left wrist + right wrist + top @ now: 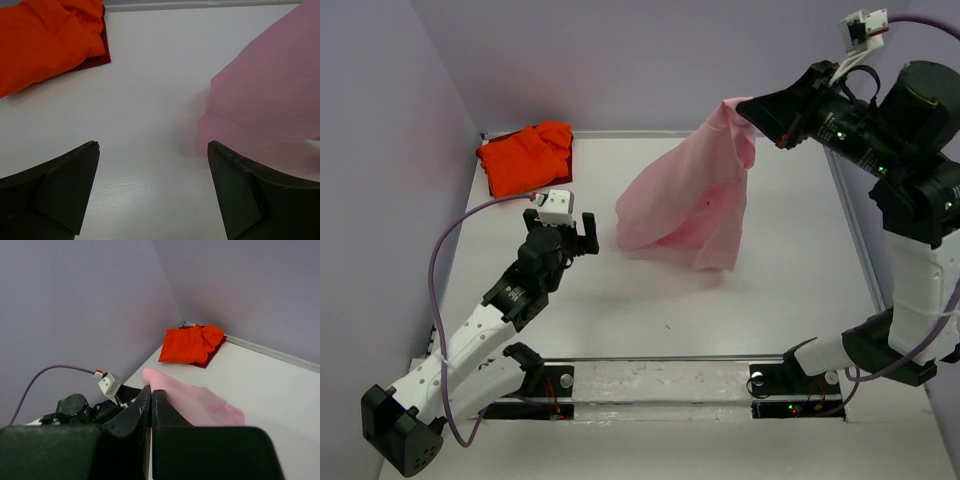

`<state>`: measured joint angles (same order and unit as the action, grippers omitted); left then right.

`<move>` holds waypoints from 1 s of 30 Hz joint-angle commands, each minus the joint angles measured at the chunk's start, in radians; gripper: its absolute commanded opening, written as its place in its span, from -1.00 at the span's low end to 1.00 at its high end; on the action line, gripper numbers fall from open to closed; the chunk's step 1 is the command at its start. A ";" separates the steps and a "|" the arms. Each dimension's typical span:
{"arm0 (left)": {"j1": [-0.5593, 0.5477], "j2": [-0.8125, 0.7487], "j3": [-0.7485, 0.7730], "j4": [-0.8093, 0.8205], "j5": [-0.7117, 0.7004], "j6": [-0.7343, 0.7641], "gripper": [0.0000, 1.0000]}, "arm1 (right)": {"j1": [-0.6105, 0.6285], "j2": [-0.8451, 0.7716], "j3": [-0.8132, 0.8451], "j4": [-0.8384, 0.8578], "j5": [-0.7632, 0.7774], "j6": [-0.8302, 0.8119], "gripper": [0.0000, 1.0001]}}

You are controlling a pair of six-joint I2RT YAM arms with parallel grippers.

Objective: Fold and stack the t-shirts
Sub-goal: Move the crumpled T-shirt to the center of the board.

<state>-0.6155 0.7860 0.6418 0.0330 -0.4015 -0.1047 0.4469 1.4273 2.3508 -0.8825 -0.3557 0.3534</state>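
The light pink t-shirt [686, 205] hangs from my right gripper [748, 112], which is shut on its top edge and holds it high; its lower part rests bunched on the table. In the right wrist view the pink t-shirt [195, 400] comes out from between my closed right gripper [151, 389]. The orange-red t-shirt [526, 155] lies crumpled at the far left corner, also in the left wrist view [45, 37] and right wrist view [192, 342]. My left gripper [563, 232] is open and empty, low over the table left of the pink t-shirt [270, 95].
Purple walls close the table at the back and left. The white table [650, 300] has a raised rim at the right. A purple cable [450, 260] loops from my left wrist.
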 commanded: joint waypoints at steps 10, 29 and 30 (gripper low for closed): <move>-0.006 -0.014 0.041 0.027 -0.023 0.016 0.98 | 0.009 -0.166 -0.503 0.109 0.139 -0.062 -1.00; -0.006 -0.014 0.038 0.027 -0.019 0.013 0.98 | 0.009 0.246 -0.958 0.401 0.340 -0.041 -1.00; -0.004 -0.014 0.038 0.027 -0.017 0.013 0.98 | 0.009 0.258 -0.973 0.419 0.351 -0.039 -1.00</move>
<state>-0.6155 0.7860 0.6418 0.0326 -0.4042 -0.1043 0.4469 1.6512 1.4017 -0.5564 -0.0940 0.3103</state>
